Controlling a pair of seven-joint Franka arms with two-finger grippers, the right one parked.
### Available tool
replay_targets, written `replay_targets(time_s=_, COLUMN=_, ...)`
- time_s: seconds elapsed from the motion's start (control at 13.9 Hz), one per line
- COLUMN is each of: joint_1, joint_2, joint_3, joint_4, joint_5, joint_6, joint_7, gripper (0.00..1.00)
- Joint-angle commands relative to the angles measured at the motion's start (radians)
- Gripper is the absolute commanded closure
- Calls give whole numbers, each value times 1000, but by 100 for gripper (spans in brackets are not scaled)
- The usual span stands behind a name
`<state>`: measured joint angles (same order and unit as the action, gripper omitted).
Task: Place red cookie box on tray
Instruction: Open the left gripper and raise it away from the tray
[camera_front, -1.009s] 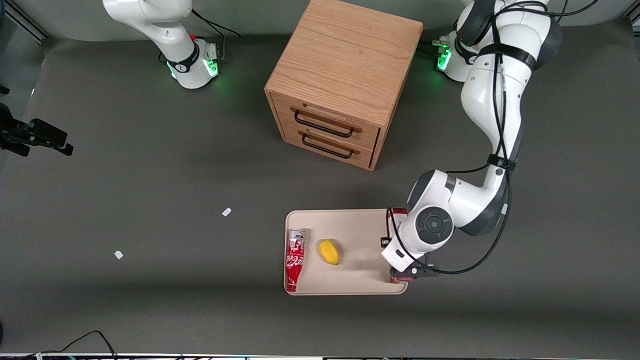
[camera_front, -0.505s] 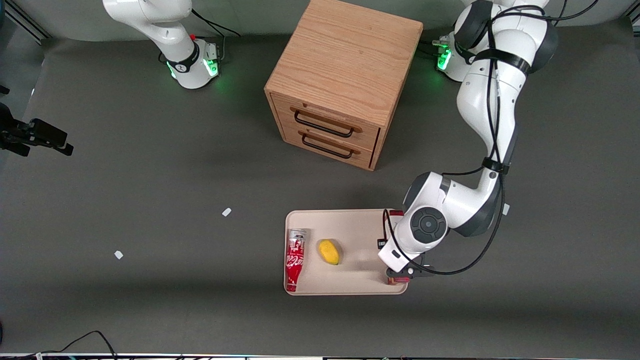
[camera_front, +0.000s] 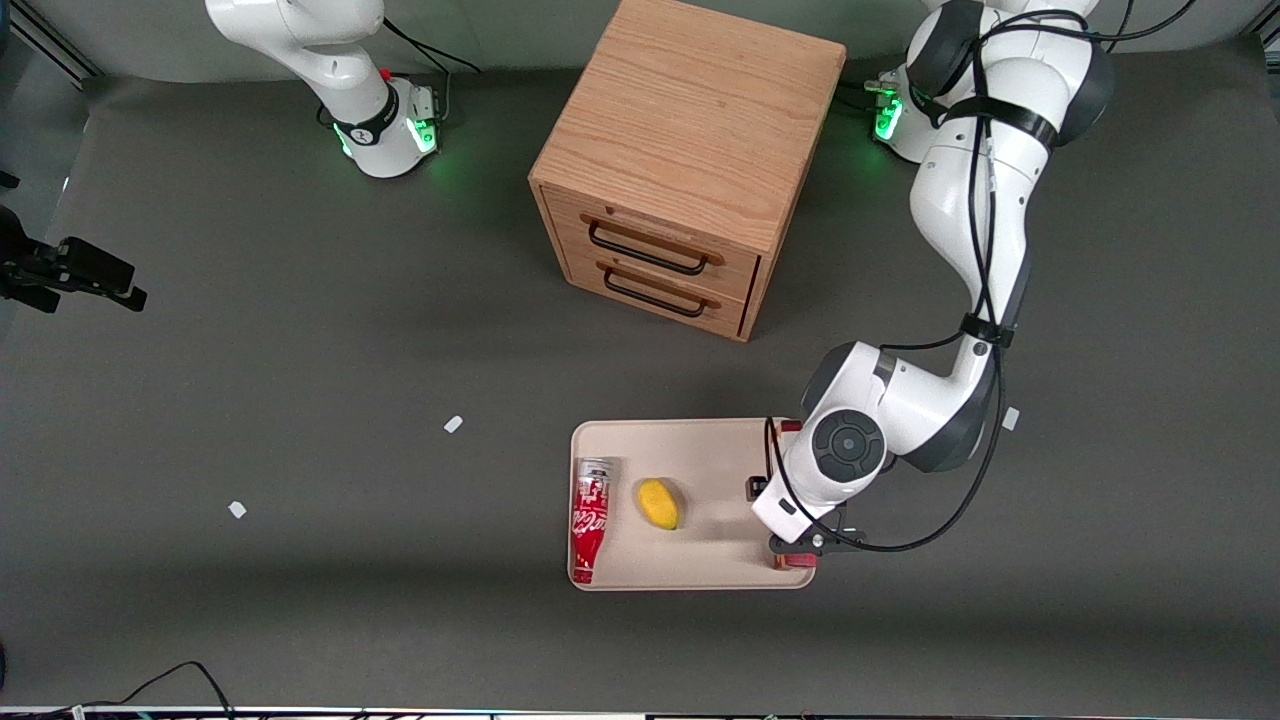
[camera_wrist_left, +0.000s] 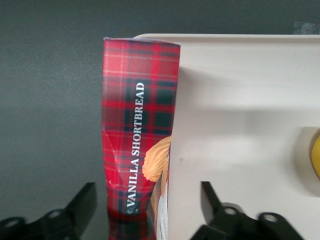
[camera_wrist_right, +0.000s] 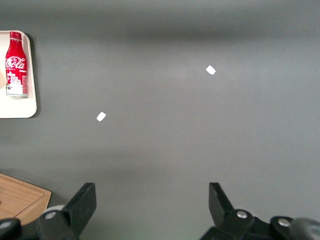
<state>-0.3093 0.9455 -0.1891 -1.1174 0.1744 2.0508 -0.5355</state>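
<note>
The red cookie box (camera_wrist_left: 137, 125), red tartan with "VANILLA SHORTBREAD" on it, lies along the edge of the beige tray (camera_wrist_left: 240, 100) at the working arm's end. I cannot tell whether it sits fully inside the rim. My left gripper (camera_wrist_left: 147, 200) is open right above it, one black finger (camera_wrist_left: 85, 202) on each side with a gap to the box. In the front view the wrist (camera_front: 845, 445) hides most of the box; only its red ends (camera_front: 797, 562) show at the tray (camera_front: 690, 440).
A red-and-white soda bottle (camera_front: 590, 520) and a yellow fruit (camera_front: 658, 503) lie on the tray toward the parked arm's end. A wooden drawer cabinet (camera_front: 680, 160) stands farther from the front camera. Small white scraps (camera_front: 453, 424) lie on the grey table.
The wrist has shifted a little toward the tray's middle, with the box under it. The bottle and fruit have not moved.
</note>
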Motion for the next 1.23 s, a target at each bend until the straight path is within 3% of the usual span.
replay_targets(time_s=0.0, joint_1=-8, joint_2=-16, joint_3=3, joint_4=-10, joint_5=17, joint_6=5, joint_7=-31, gripper=0)
replay_targets(time_s=0.29, joint_1=4, joint_2=-56, joint_3=2, joint_4=-18, joint_5=-2, joint_6=-4, joint_7=-31, gripper=0)
replay_targets(time_s=0.43, joint_1=19, joint_2=-114, joint_3=3, joint_4=-24, joint_5=-71, joint_6=-23, joint_7=-31, gripper=0)
replay_targets(time_s=0.79, joint_1=133, joint_2=-360, joint_3=2, joint_4=-108, joint_5=-171, joint_6=-245, joint_7=-5, gripper=0)
replay_targets(time_s=1.01, joint_1=241, joint_2=-538, joint_3=7, joint_4=-215, joint_5=-259, joint_6=-334, joint_7=130, gripper=0)
replay_targets(time_s=1.15, joint_1=307, joint_2=-627, joint_3=11, joint_4=-261, joint_5=-253, joint_6=-412, joint_7=249, gripper=0)
